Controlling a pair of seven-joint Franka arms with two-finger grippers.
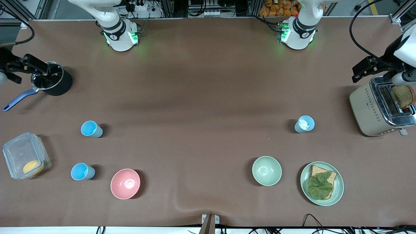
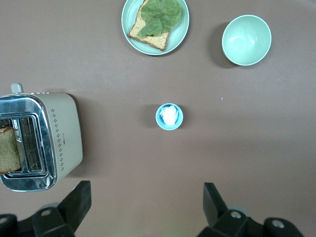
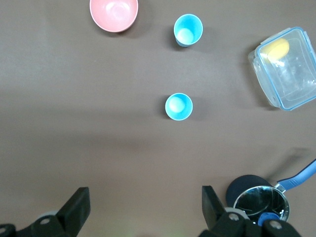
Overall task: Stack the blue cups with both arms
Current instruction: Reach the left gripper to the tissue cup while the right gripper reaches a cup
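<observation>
Left pincer (image 1: 370,70) hangs over the toaster (image 1: 378,109) at your 3 o'clock in the front view, and the right pincer (image 1: 22,66) hangs over the black saucepan (image 1: 52,83) at your 9 o'clock; from here you cannot read either set of fingers. On the bench (image 1: 195,97), two blue cups sit toward the right arm's end: one (image 1: 91,129) farther from you, the other (image 1: 82,171) nearer, just beside the pink bowl (image 1: 125,183). A clear lidded box (image 1: 26,159) with something yellow in it lies at the bench edge by them. The paler blue cup (image 1: 304,124), white patch inside, stands well apart toward the left arm's end, with the pale green bowl (image 1: 266,170) and a plate (image 1: 338,191) of bread and a green leaf nearer to you. All three cups are upright and apart.

Left wrist view: you see the left pincer (image 2: 145,205) spread wide, nothing between its fingers (image 2: 79,202). The paler cup (image 2: 169,116) sits dead centre; the green bowl (image 2: 246,40) is at 2 o'clock of it, the plate (image 2: 180,37) at 12, the toaster (image 2: 42,140) at 9 with a slice in its slot.

Right wrist view: the right pincer (image 3: 143,205) is likewise spread wide and holds nothing. One blue cup (image 3: 178,106) is central, the second (image 3: 188,30) at its 12 o'clock, the pink bowl (image 3: 113,14) at 11, the box (image 3: 286,69) at 2, the saucepan (image 3: 256,200) at 5.
</observation>
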